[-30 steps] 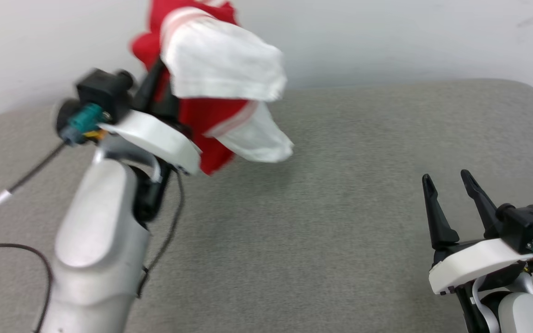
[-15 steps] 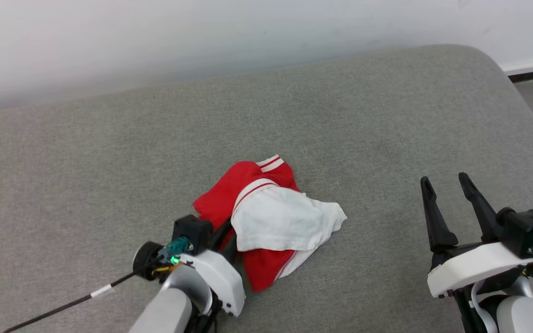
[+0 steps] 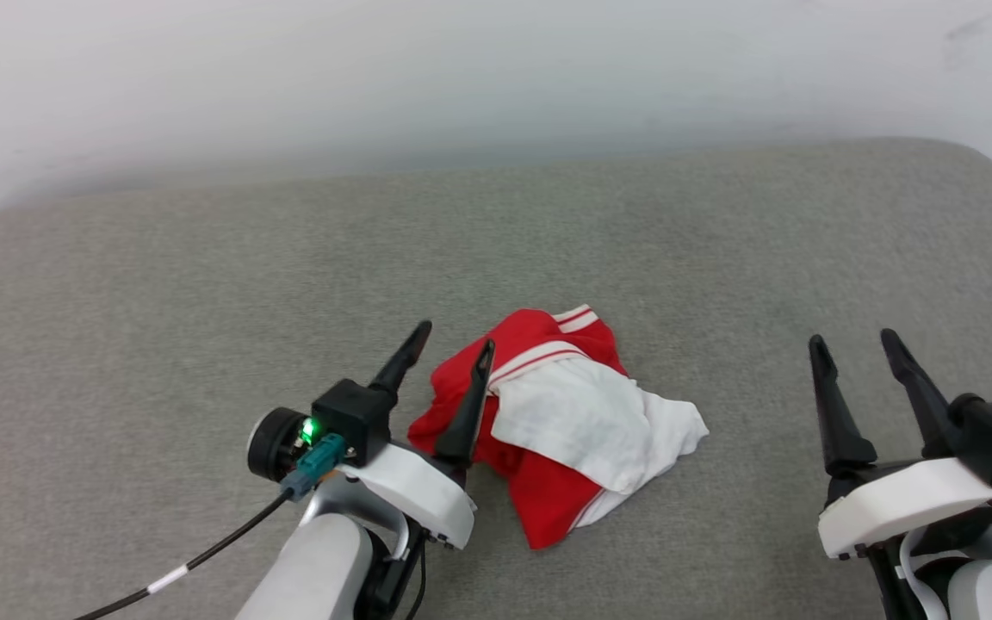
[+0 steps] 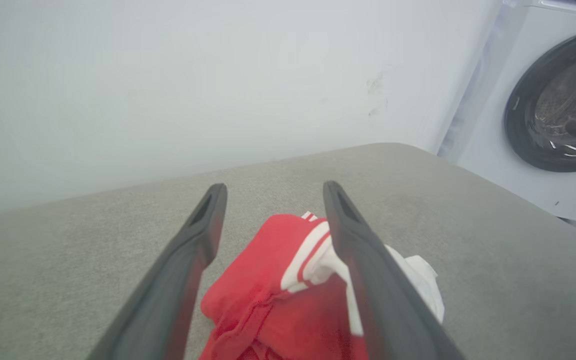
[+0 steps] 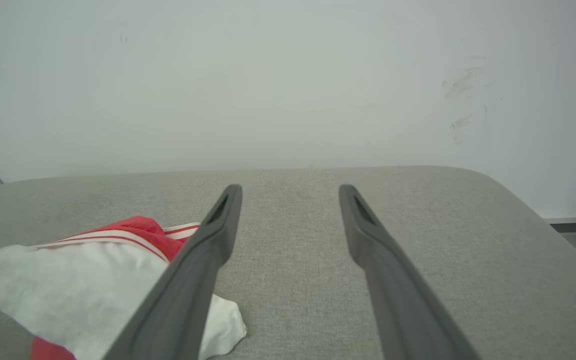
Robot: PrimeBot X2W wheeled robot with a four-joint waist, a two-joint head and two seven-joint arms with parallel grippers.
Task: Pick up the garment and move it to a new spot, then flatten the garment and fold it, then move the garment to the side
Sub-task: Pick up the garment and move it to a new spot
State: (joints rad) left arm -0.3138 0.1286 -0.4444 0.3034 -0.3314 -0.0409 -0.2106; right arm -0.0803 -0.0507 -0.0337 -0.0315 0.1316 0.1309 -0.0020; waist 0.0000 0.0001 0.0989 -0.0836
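I am wearing silver forearms point(image 3: 315, 568), white wrist shells point(image 3: 414, 495), long dark fingers point(image 3: 466, 413) (green lamp point(image 3: 308, 428) glowing), black cable point(image 3: 203, 555) trailing.

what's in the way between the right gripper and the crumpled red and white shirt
Nothing visible: bare grey fabric cushion lies between the right gripper and the crumpled red-and-white shirt.
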